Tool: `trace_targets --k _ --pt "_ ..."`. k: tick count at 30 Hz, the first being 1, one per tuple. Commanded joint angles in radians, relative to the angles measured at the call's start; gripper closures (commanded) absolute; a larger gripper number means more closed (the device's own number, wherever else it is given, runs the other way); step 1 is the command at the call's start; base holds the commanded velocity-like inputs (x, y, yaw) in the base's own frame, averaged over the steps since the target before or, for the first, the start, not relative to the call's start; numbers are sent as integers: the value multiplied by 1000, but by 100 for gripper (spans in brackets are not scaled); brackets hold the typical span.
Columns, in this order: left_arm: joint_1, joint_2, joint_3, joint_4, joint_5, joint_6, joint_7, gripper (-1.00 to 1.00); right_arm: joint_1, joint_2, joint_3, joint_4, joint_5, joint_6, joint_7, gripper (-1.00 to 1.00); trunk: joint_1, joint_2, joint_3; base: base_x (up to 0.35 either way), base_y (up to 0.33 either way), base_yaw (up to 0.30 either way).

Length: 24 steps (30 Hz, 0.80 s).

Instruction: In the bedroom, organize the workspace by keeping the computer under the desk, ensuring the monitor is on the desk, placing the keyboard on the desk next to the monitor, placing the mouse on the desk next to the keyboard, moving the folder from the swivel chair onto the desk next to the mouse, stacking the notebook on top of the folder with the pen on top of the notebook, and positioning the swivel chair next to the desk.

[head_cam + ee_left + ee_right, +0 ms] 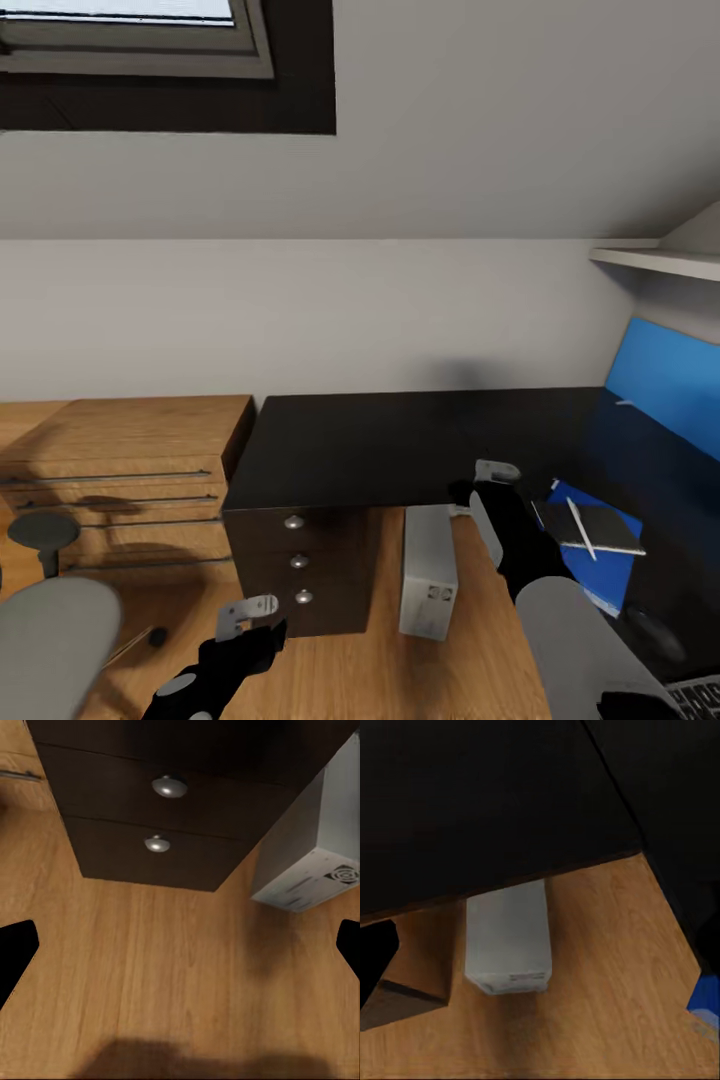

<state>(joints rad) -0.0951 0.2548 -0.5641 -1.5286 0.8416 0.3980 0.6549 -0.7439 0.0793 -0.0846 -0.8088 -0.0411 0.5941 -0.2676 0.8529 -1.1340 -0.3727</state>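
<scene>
My left tool (250,615) hangs low over the wooden floor (165,967), its fingers spread and holding nothing; ahead of it are the desk's dark drawers (150,802), where I count three round silver knobs (299,562) from the head view and two from my left wrist. One computer (428,570) stands on the floor just beyond and to the right of that tool, partly under the desk (400,440). My right tool (497,470) hovers at the desk's front edge above the computer (508,937); I cannot tell whether it is parted or closed. To its right lies one blue folder (612,580), one dark notebook (600,527) on it, and one white pen (581,527) on top.
</scene>
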Motion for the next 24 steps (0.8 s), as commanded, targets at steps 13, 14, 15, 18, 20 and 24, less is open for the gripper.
trace_targets --k 13,14,15,18,20,24 --pt "-2 -94 -13 651 -99 -123 -74 -100 259 81 259 553 41 -837 41 -100 0 -1 -1 -144 284 0" --pt "-2 -99 -12 683 -107 -163 -104 -100 259 80 260 590 48 -871 41 -100 0 -1 -1 -2 335 0" --pt "-2 -102 -12 710 -112 -197 -130 -100 259 79 261 622 54 -902 41 -100 0 -1 -1 -1 335 0" --pt "-2 -106 -12 747 -118 -248 -162 -100 259 76 262 685 58 -984 40 -100 0 -1 -1 -1 306 0" --pt "-2 -112 -12 783 -121 -270 -174 -100 259 73 262 743 58 -1058 39 -100 0 -1 -1 -66 110 0" --pt "-2 -132 -11 839 -123 -312 -178 -100 259 71 262 792 58 -1118 39 -100 0 -1 0 -207 2 37"
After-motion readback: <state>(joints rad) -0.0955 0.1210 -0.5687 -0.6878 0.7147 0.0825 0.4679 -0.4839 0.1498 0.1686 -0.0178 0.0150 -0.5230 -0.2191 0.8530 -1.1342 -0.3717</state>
